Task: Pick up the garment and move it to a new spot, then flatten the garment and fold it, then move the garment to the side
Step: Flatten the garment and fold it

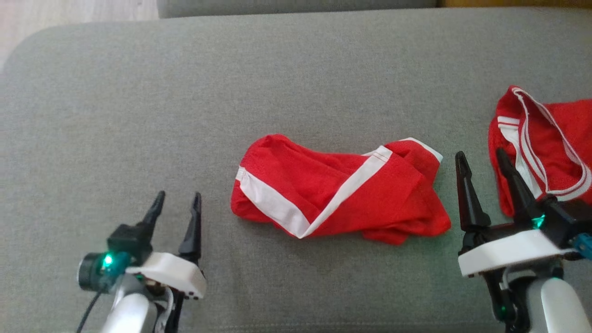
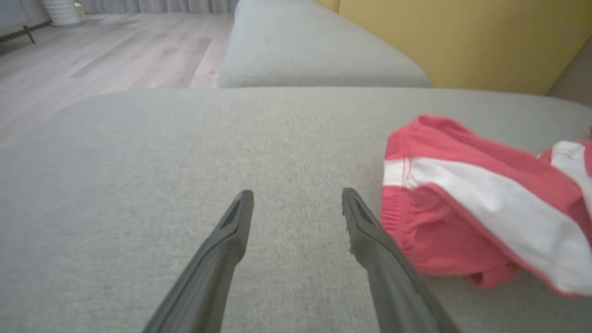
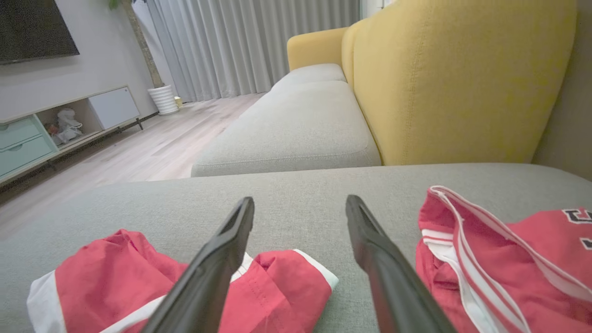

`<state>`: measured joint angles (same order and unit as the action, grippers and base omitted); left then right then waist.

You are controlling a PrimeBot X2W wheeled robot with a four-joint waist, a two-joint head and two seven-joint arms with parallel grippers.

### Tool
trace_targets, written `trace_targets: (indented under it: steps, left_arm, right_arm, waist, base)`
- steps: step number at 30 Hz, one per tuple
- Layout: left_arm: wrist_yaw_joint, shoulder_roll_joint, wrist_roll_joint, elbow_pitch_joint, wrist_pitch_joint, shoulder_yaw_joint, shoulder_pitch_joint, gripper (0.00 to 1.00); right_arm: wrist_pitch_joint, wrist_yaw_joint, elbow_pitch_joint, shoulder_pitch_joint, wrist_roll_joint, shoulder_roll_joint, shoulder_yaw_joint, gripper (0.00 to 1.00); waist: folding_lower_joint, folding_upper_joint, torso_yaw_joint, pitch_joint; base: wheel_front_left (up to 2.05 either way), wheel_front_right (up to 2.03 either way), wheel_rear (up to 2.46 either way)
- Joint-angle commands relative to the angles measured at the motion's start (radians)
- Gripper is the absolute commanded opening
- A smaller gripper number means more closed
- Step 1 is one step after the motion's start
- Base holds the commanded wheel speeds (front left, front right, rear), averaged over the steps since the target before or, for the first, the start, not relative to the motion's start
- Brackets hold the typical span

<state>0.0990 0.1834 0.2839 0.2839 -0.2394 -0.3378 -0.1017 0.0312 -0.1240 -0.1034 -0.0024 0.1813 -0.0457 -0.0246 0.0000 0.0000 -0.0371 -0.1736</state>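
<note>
Head view has the red garment (image 1: 340, 189) bunched up mid sofa cushion (image 1: 138, 92), nothing gripping it. My left claw (image 1: 178, 195) and right claw (image 1: 480, 153) both sit wide and empty, 1 on each side of it, I reckon so each can grab an end and pull it flat.

The folded garment (image 2: 439, 240) and the jersey (image 1: 573, 120) each run past a view's right edge.
</note>
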Motion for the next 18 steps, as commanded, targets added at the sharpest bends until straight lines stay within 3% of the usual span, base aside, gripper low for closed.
trace_targets:
  steps: [1, 8, 18]
  left_arm:
    - [0.013, 0.020, 0.013, -0.056, -0.011, 0.053, -0.013, 1.00]
    - [0.036, 0.038, 0.042, -0.173, -0.011, 0.100, 0.020, 1.00]
    - [0.048, 0.060, 0.043, -0.241, 0.031, 0.089, 0.074, 1.00]
  right_arm:
    - [0.005, -0.007, -0.046, -0.001, -0.012, -0.004, -0.021, 1.00]
    - [0.021, -0.007, -0.068, 0.027, -0.031, -0.004, -0.014, 1.00]
    - [0.041, -0.007, -0.099, 0.064, -0.045, -0.004, -0.018, 1.00]
  waist:
    - [0.0000, 0.0000, -0.007, 0.017]
    - [0.0000, 0.0000, -0.014, 0.058]
    - [0.0000, 0.0000, -0.001, 0.083]
  base:
    - [0.00, 0.00, 0.00]
    - [0.00, 0.00, 0.00]
    - [0.00, 0.00, 0.00]
